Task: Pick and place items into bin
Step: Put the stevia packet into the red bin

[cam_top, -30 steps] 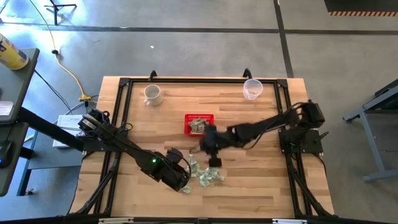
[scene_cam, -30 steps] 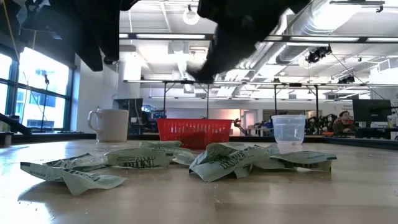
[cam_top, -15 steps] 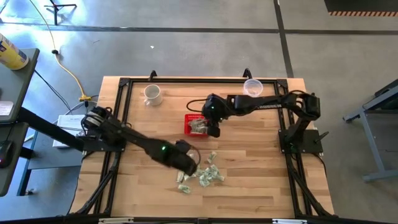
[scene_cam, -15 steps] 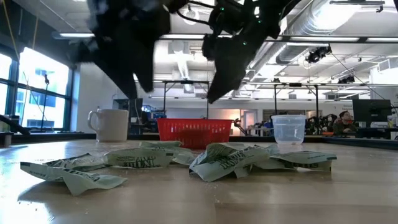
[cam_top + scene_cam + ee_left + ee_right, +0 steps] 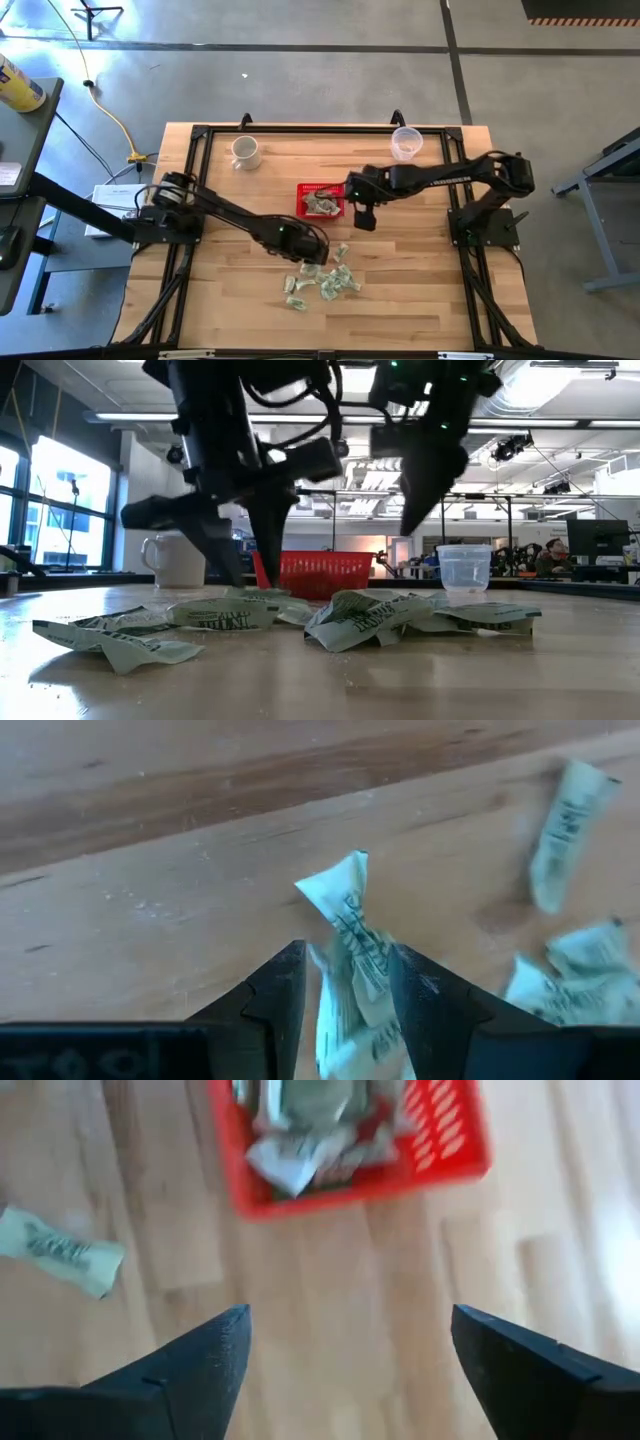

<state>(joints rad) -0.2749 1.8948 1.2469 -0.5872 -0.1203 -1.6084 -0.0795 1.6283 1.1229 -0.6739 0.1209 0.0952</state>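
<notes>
Several pale green-and-white wrappers (image 5: 325, 278) lie scattered on the wood, near of the red basket (image 5: 300, 200), which holds several more (image 5: 300, 1140). My left gripper (image 5: 312, 250) points steeply down at the far edge of the pile. It is open, and its fingers straddle one wrapper (image 5: 350, 910) that lies crumpled on the table. My right gripper (image 5: 362, 220) hangs above the table just right of the basket (image 5: 330, 1195). It is wide open (image 5: 350, 1315) with nothing between its fingers. My left gripper comes from above, with one finger (image 5: 280, 1000) on each side of a wrapper's middle (image 5: 362, 975). The wrapper lies on the wood. I cannot tell whether the fingers touch it.
A white mug (image 5: 245, 151) stands at the far left and a clear plastic cup (image 5: 405, 143) at the far right. One loose wrapper (image 5: 60, 1250) lies near the basket. Black frame rails run along the table's sides. Bare wood lies near of the pile.
My right gripper has gone from the pile toward the far edge, over the basket, then to the basket's right side. My left gripper has moved from the pile's near-left side toward the far edge and right, and has come down over a wrapper.
</notes>
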